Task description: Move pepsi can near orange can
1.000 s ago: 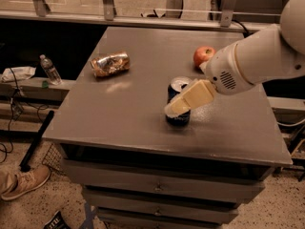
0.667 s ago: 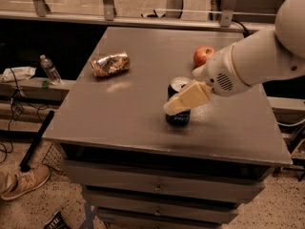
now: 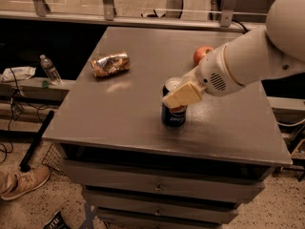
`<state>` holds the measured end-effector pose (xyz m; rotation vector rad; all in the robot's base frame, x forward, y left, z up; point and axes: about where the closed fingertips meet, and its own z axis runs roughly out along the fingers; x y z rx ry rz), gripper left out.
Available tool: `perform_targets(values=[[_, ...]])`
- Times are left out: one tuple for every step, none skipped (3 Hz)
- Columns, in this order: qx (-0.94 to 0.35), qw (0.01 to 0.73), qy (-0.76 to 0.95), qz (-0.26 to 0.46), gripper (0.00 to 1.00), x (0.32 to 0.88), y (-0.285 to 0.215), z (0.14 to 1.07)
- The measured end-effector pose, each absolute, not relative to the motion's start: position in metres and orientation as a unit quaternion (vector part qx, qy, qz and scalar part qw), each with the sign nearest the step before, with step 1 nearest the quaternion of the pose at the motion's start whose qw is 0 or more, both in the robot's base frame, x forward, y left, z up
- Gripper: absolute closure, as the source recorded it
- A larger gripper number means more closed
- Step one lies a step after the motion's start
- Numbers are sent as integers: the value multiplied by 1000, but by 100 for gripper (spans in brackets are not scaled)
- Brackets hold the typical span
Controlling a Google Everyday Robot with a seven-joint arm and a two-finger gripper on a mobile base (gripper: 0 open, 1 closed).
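One pepsi can [image 3: 173, 119] — at the jaws

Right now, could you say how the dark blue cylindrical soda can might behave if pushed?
The dark blue cylindrical soda can stands upright, so a high push, where the end effector sits at its upper part, may tip it; tipped, its round body would probably roll.

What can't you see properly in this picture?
Camera view: the tool sits at the top of the blue can and hides the can's upper front.
Camera view: the arm covers the right side of the apple.
Camera view: the shoe on the floor is cut off by the left edge.
Camera view: any writing on the crushed orange can is too small to read.
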<state>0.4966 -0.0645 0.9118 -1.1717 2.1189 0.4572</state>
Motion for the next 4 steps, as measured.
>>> perform_targets(values=[[-461, 347, 798, 173, 95, 500, -62, 930], [-487, 361, 782, 146, 100, 508, -80, 962], [-487, 361, 782, 146, 100, 508, -80, 962], [-478, 367, 786, 138, 100, 536, -74, 967]])
